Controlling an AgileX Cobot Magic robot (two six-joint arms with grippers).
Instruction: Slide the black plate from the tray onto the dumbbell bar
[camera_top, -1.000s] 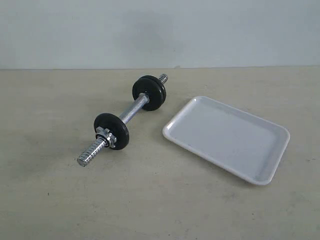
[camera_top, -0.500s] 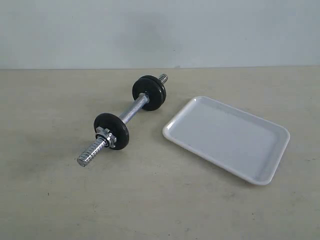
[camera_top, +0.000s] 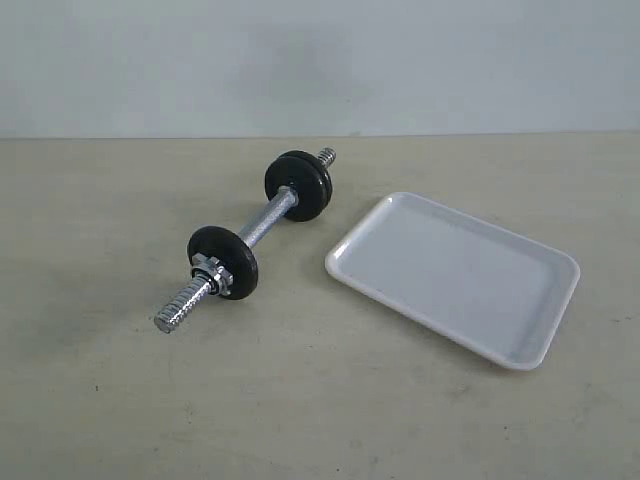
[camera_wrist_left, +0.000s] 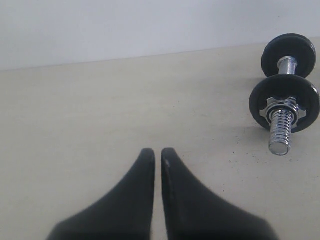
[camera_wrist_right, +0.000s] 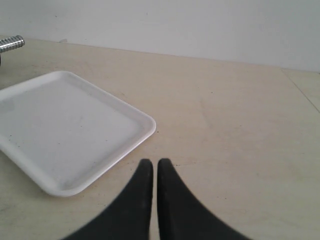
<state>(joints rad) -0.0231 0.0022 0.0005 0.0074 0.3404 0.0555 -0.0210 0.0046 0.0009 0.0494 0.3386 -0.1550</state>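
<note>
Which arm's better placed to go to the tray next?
Right. The right claw, shut, is held above the table, short of the tray; the left claw, also shut, faces bare table left of the dumbbell instead. The tray itself looks empty.

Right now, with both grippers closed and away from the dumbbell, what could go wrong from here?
1. The tray shows no loose plate; a reach into it would probably grasp nothing and may shove it.
2. The dumbbell bar rests unheld on its round black discs; a nudge could roll it.
3. The left gripper and right gripper are shut; approaching so may bump things.
</note>
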